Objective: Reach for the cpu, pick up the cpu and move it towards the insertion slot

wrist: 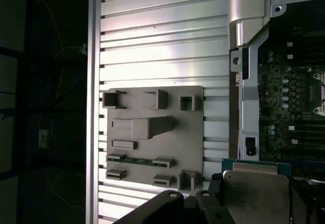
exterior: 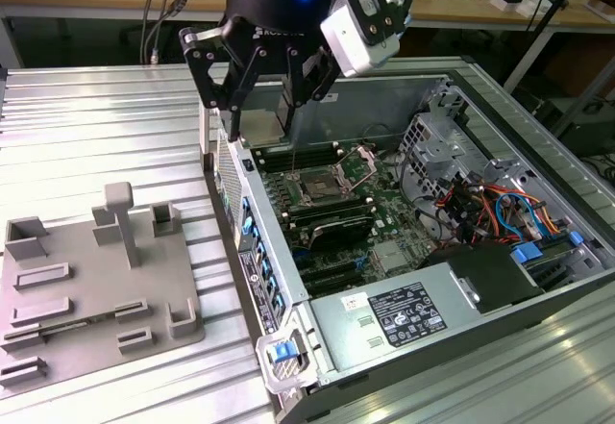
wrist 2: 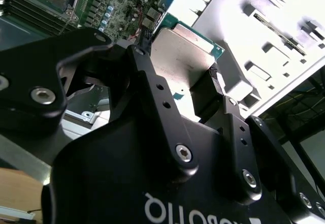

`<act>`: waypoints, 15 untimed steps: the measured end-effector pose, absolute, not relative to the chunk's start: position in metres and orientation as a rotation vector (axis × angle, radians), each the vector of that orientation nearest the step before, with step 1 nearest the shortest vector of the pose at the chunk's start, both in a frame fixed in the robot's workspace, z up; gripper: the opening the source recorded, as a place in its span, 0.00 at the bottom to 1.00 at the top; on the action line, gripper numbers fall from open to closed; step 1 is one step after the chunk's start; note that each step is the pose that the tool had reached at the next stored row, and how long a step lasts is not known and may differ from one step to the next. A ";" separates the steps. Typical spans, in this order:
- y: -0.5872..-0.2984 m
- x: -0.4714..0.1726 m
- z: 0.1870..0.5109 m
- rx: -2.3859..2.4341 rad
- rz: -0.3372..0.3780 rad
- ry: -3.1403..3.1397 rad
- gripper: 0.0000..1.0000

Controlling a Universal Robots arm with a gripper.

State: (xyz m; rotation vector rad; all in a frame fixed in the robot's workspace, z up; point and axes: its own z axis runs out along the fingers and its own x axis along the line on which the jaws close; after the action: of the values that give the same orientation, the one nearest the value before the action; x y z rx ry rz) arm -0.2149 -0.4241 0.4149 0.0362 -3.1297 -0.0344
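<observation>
We are watching the black gripper (exterior: 272, 107) pinching the cpu (exterior: 268, 124) between its two fingers (wrist 2: 152, 89), the chip hanging flat-faced in the air above the near wall of the open computer case (exterior: 538, 145), toward the exterior view's left of the motherboard (exterior: 384, 222). In the second wrist view we are seeing the cpu (wrist 2: 184, 56) with its silvery top and green edge pressed between the finger pads, and in the first wrist view the chip (wrist: 256, 186) is sitting just ahead of the gripper's linkage. We are finding the insertion slot (exterior: 318, 189), its silver frame and dark centre lying open on the board, below the held chip and toward the exterior view's right of it, clearly apart from it. Further out, we are seeing the grey fixture plate (exterior: 96, 280) with its raised blocks and shallow recesses resting on the ribbed aluminium table (exterior: 86, 126), well apart from the case, and bundles of coloured cables (exterior: 490, 212) lying at the case's far end.
</observation>
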 end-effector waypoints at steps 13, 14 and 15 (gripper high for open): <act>-0.424 -0.200 0.415 0.037 -0.034 -3.130 0.55; -0.424 -0.199 0.415 0.037 -0.034 -3.130 0.55; -0.424 -0.197 0.415 0.037 -0.034 -3.130 0.55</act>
State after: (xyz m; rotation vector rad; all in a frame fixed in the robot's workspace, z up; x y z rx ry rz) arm -0.1974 -0.4240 0.4149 0.0366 -3.1297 -0.0343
